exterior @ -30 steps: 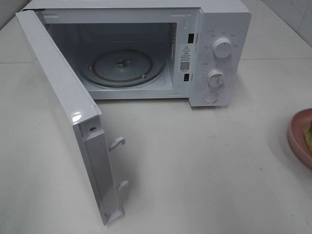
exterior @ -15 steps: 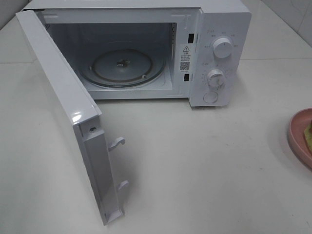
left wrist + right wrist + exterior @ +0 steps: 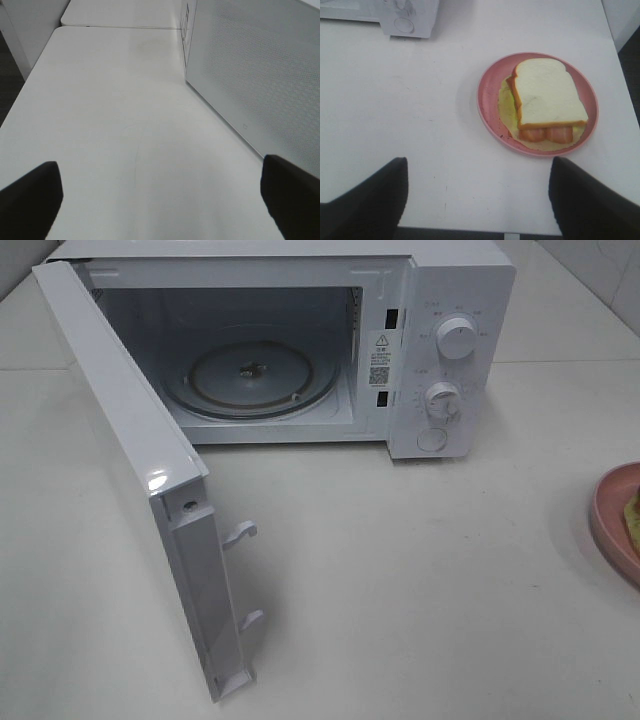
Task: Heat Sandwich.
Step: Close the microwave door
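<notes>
The sandwich (image 3: 547, 95), white bread over reddish and yellowish-green filling, lies on a round pink plate (image 3: 487, 100). In the right wrist view my right gripper (image 3: 479, 172) hovers short of the plate, jaws wide apart, holding nothing. In the high view only the plate's rim (image 3: 612, 525) and a sliver of the sandwich (image 3: 633, 515) show at the right edge. The white microwave (image 3: 450, 350) stands at the back with its door (image 3: 130, 440) swung open and its glass turntable (image 3: 250, 375) bare. My left gripper (image 3: 159, 170) is open above the table, beside the door's outer face (image 3: 260, 75).
The open door juts toward the table's front left, with two latch hooks (image 3: 240, 532) on its edge. Two knobs (image 3: 456, 338) sit on the microwave's right panel. White tabletop (image 3: 420, 590) lies between microwave and plate. Neither arm shows in the high view.
</notes>
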